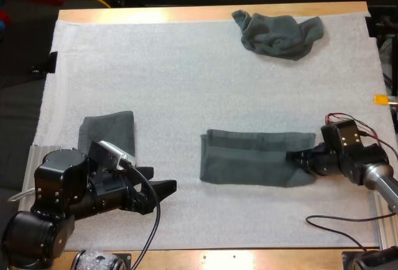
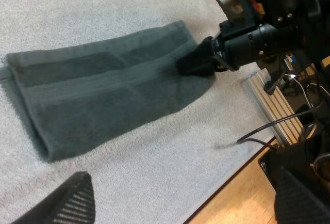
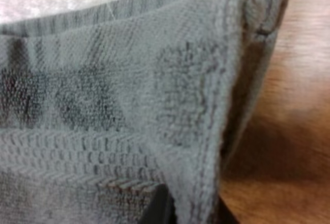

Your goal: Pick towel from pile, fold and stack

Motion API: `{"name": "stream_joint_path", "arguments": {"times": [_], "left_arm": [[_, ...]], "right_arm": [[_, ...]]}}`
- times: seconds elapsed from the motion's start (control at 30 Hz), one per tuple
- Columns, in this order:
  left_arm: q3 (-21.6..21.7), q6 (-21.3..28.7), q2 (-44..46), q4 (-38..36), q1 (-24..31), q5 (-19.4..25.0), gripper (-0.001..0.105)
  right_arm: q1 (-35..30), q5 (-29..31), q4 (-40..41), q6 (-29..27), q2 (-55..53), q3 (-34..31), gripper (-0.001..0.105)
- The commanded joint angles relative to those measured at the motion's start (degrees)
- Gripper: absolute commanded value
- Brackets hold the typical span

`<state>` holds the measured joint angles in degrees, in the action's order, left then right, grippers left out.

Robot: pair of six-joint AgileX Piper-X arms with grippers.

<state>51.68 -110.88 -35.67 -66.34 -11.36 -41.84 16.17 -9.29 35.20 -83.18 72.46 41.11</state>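
A dark grey-green towel point(image 1: 252, 158), folded into a long strip, lies flat on the middle of the white mat point(image 1: 186, 77). My right gripper point(image 1: 292, 157) is shut on its right end; the left wrist view shows that gripper point(image 2: 198, 61) pinching the towel point(image 2: 103, 90) at the middle of that end. Up close, the towel's weave point(image 3: 129, 95) and hemmed edge rise right over my right gripper's dark finger point(image 3: 157, 208). My left gripper point(image 1: 160, 190) stands open near the mat's front edge, left of the strip, its fingers point(image 2: 67, 203) wide apart with nothing between them. A crumpled towel point(image 1: 278, 33) sits at the mat's back edge, right of centre.
A small folded towel point(image 1: 107, 132) lies at the mat's left side, just behind my left arm. The wooden table edge point(image 1: 249, 259) runs along the front. A metal rail point(image 2: 270, 100) borders the mat beyond my right gripper.
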Motion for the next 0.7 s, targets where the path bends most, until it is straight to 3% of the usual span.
{"name": "stream_joint_path", "arguments": {"times": [0.0,0.4,0.67], "left_arm": [[0.48,-0.28,0.19,0.18,0.05,-0.51,0.070],[0.48,-0.28,0.19,0.18,0.05,-1.74,0.070],[0.48,-0.28,0.19,0.18,0.05,-1.74,0.070]], "right_arm": [[0.04,3.47,3.63,-2.04,-0.88,1.06,0.002],[0.04,20.63,15.67,-9.23,-2.37,9.66,0.002],[0.04,25.09,22.33,-12.16,-2.37,13.15,0.002]]}}
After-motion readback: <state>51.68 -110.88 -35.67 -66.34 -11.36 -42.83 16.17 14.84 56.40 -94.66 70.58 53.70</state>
